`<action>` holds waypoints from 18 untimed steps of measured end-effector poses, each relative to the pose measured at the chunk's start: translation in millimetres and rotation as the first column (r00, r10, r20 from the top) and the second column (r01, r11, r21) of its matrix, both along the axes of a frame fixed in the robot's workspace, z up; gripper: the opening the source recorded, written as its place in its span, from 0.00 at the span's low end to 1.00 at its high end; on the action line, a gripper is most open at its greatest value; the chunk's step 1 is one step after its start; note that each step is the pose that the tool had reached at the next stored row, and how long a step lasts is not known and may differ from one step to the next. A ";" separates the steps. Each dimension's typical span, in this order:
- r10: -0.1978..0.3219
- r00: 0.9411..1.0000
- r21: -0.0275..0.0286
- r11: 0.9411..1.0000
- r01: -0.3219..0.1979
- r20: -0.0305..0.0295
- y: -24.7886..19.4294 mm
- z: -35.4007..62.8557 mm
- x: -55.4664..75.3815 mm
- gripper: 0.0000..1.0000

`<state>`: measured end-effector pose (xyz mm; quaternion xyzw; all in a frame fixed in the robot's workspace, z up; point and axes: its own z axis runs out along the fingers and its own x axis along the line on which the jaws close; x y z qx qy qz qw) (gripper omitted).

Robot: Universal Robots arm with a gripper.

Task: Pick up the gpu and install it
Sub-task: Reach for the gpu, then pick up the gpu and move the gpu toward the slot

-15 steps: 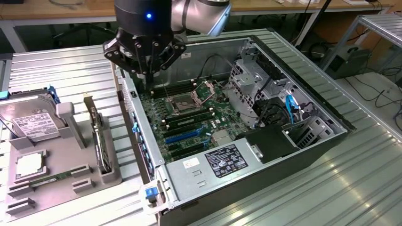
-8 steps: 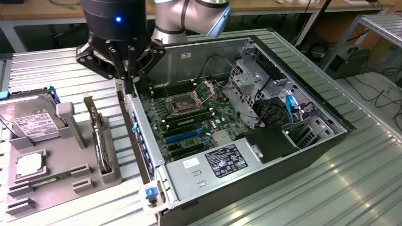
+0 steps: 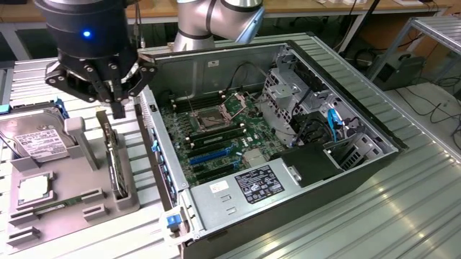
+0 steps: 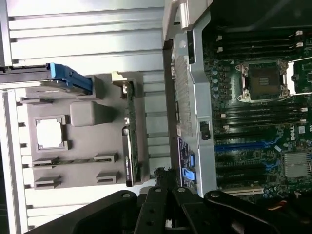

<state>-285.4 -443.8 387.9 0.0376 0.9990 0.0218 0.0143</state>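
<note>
My gripper (image 3: pixel 117 109) hangs empty, fingers pressed together, just above the gpu (image 3: pixel 115 162). The gpu stands on edge along the grey tray's (image 3: pixel 72 174) side nearest the open computer case (image 3: pixel 216 204).

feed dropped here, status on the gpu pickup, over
pincer shut, holding nothing, hovering near one end of gpu. gpu on edge in grey tray, not lifted. open pc case alongside, nothing between pincer and card.

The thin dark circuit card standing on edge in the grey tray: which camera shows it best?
The exterior view: the thin dark circuit card shows some of its side, upright in the grey tray, near the shut claw. The wrist view looks down on its top edge.
</note>
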 end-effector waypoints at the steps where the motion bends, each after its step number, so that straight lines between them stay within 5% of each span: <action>1: 0.000 1.000 0.000 1.000 0.000 0.000 -0.4 -1.1 -4.4 0.11; 6: 0.000 1.000 0.000 1.000 0.000 0.000 -3.4 -11.5 -30.5 0.11; 18: 0.000 1.000 0.000 1.000 0.000 0.000 -3.4 -11.7 -30.8 0.11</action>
